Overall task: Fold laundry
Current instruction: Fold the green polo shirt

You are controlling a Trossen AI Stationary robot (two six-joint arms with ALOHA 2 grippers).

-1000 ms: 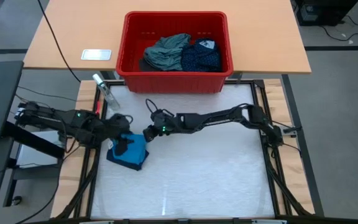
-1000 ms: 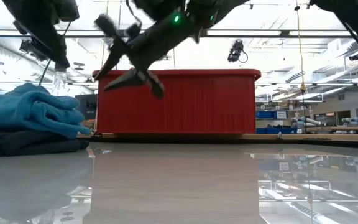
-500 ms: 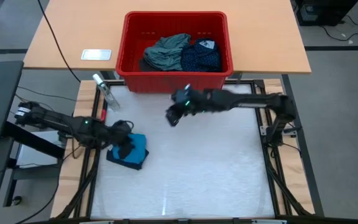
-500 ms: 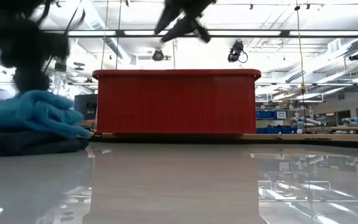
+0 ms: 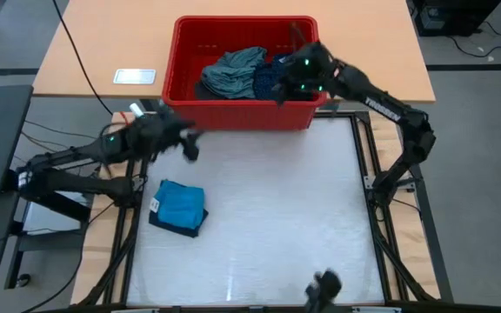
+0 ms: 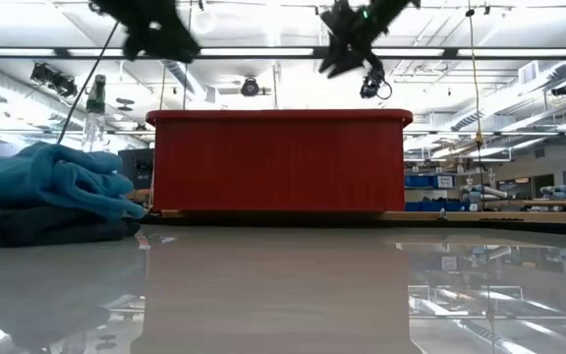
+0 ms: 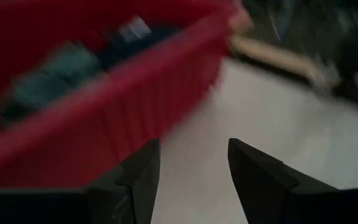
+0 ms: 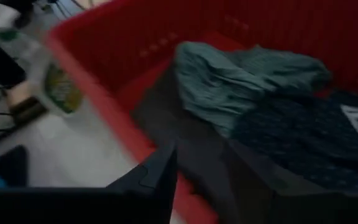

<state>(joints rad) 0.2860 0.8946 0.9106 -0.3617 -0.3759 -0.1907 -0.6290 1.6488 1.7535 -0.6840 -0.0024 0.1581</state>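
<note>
Three garments are sitting in the bin (image 5: 245,111): charcoal piece (image 8: 185,134), grey-green shirt (image 5: 234,71), dotted piece (image 5: 283,80). I'm hovering the right gripper (image 5: 290,85) over them; its fingers are part open. I'm worrying it is going to snag two overlapping cloths together, or clip the rim. I'm holding the left gripper (image 7: 191,165), fingers apart and empty, near the bin's front wall, so the arms may be crowding. Blue piece (image 5: 179,205) is lying folded on the dark navy one (image 5: 181,229)
</note>
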